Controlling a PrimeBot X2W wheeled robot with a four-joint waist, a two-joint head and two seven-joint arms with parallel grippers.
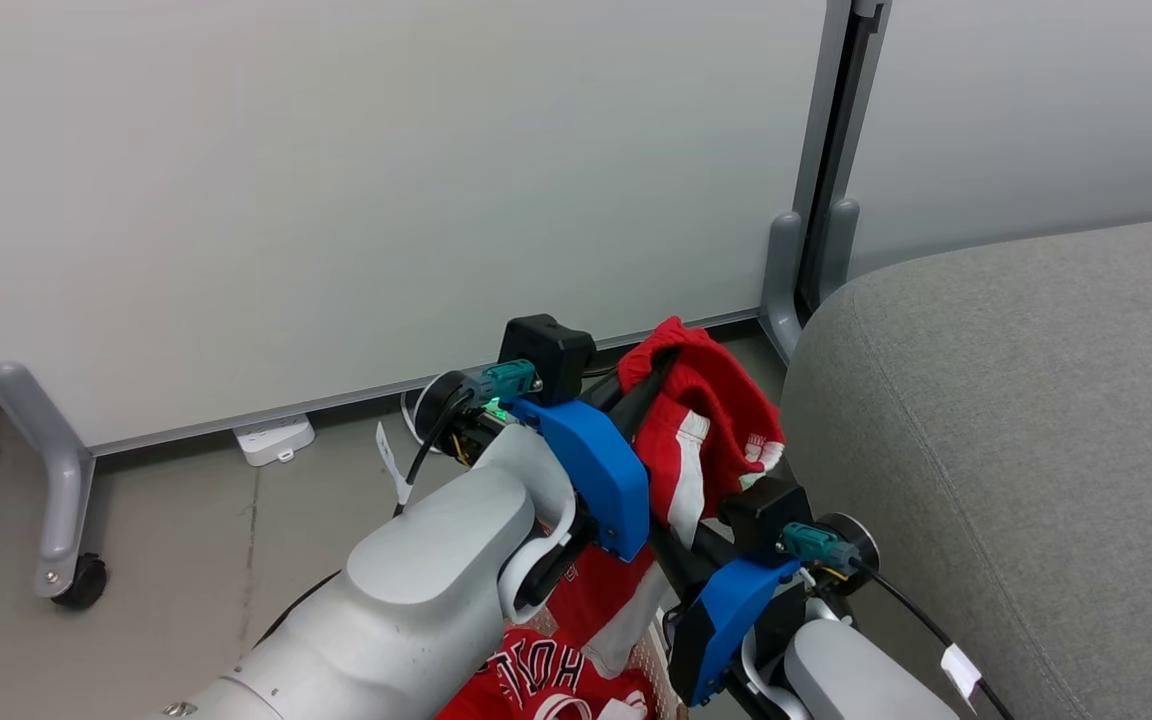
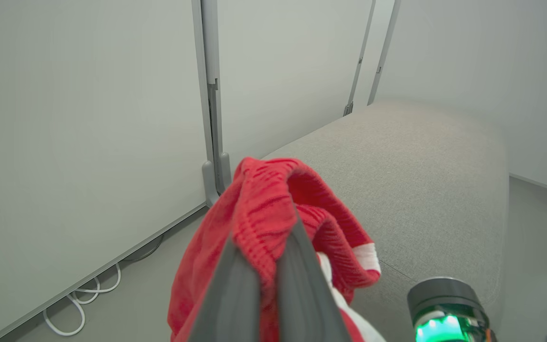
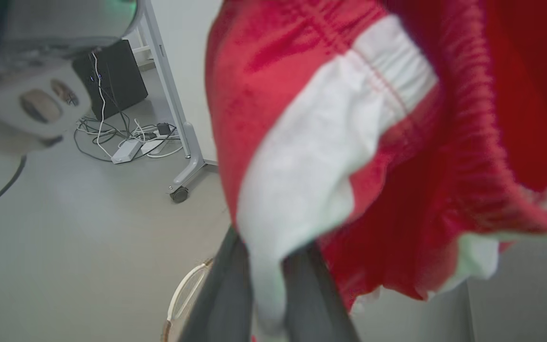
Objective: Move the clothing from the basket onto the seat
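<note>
A pair of red mesh sports shorts with white bands [image 1: 711,405] hangs bunched in the air just beside the rounded near edge of the large grey fabric-upholstered cushion seat [image 1: 1016,450], and none of it lies on the seat's top. Whether the cloth brushes the seat's side cannot be told. The left gripper [image 2: 266,251] is clenched on a fold of the red waistband, its two long dark fingers pressed together with the knit squeezed between them. From the left wrist view the seat's top stretches away behind the fold. The right gripper [image 3: 271,256] is likewise clamped on the shorts, gripping a white band lower down on the garment, on the side away from the seat. Below both arms and near the seat's base lies a red jersey with black-and-white lettering [image 1: 536,680]. It rests in the oval cream-white perforated plastic laundry basket [image 1: 654,660], of which a strip of wall shows beside the jersey. Farther from the seat, a white power strip [image 1: 274,438] lies on the grey floor at the foot of a pale partition panel [image 1: 336,180].
</note>
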